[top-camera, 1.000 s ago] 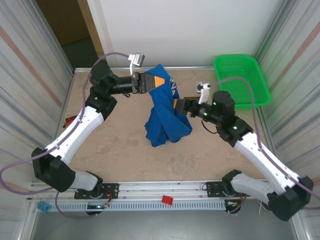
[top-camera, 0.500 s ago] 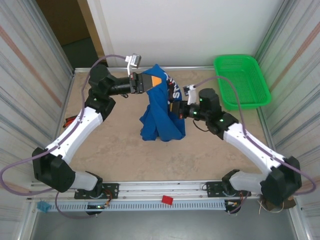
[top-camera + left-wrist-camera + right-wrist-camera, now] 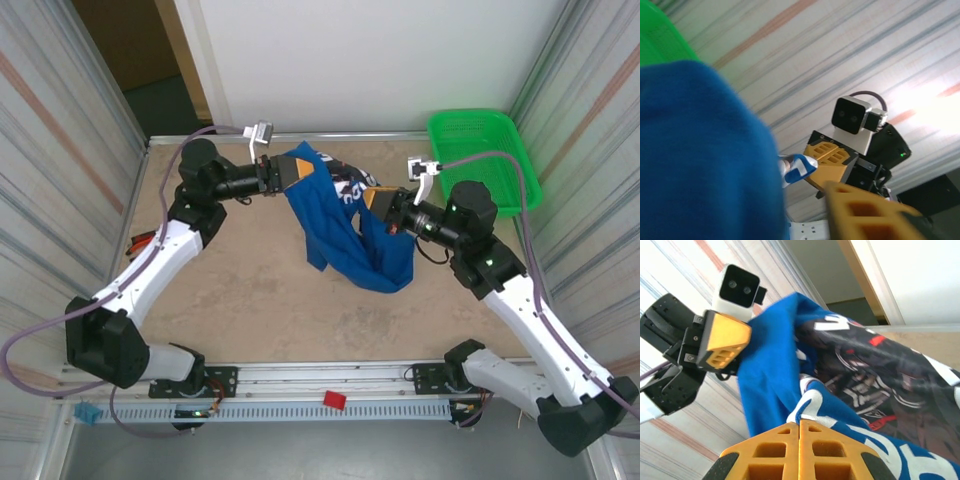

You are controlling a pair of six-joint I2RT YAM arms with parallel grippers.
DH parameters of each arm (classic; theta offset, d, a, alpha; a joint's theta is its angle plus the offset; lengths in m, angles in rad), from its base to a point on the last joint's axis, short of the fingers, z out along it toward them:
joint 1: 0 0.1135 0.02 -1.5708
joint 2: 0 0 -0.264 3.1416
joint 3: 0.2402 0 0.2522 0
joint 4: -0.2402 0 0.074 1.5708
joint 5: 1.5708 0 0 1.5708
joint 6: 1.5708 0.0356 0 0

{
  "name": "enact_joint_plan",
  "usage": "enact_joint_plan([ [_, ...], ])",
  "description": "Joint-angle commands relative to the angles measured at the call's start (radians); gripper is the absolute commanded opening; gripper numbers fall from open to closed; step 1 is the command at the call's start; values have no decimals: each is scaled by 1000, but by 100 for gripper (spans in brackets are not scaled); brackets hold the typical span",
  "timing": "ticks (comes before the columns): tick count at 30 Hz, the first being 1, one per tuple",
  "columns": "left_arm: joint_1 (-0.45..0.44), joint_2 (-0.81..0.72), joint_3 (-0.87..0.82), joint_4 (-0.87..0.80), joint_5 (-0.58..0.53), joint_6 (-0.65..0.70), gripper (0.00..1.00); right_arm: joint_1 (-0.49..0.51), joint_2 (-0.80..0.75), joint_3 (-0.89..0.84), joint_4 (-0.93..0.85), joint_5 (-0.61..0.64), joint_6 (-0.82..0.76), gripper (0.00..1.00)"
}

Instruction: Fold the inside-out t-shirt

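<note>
The inside-out t-shirt (image 3: 350, 240) is royal blue with white lettering and hangs in the air between my two grippers, its lower end drooping to the table. My right gripper (image 3: 375, 197) is shut on a white-printed edge of the shirt (image 3: 840, 440), with its yellow fingers (image 3: 770, 455) pressed together. My left gripper (image 3: 290, 172) is at the shirt's upper left corner. In the left wrist view its jaws stand apart: one yellow finger (image 3: 865, 215) is bare, and blue cloth (image 3: 700, 150) lies over the other side. The right gripper (image 3: 825, 160) faces it, pinching cloth.
A green mesh basket (image 3: 485, 160) sits at the back right corner. Ribbed side walls close in the table (image 3: 240, 290) on the left and right, and a white wall stands behind. A small red object (image 3: 333, 401) lies on the front rail.
My right gripper shut on the shirt and pulled it to the right and back. My left gripper's jaws have parted. The hanging cloth swung right and spread out between the arms.
</note>
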State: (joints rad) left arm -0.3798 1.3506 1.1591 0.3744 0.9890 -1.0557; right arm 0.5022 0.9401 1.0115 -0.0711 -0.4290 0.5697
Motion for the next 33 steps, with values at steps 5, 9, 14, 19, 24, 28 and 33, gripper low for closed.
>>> enact_joint_plan([
  [5, 71, -137, -72, -391, -240, 314, 68, -23, 42, 127, -6, -67, 10, 0],
  [9, 50, -209, -101, -542, -371, 435, 70, -26, 83, 163, -9, -87, 18, 0],
  [14, -57, -352, -202, -642, -748, 510, 71, -23, 110, 177, 14, -99, 46, 0],
  [19, -160, -477, -295, -724, -1142, 536, 73, -18, 117, 179, 0, -90, 45, 0],
  [24, -374, -506, -304, -629, -1258, 676, 73, -14, 116, 176, -19, -85, 42, 0],
  [28, -493, -409, -303, -520, -1220, 686, 74, -5, 117, 174, -27, -80, 39, 0],
  [33, -539, -207, -246, -393, -1202, 731, 78, 5, 116, 176, -35, -77, 38, 0],
])
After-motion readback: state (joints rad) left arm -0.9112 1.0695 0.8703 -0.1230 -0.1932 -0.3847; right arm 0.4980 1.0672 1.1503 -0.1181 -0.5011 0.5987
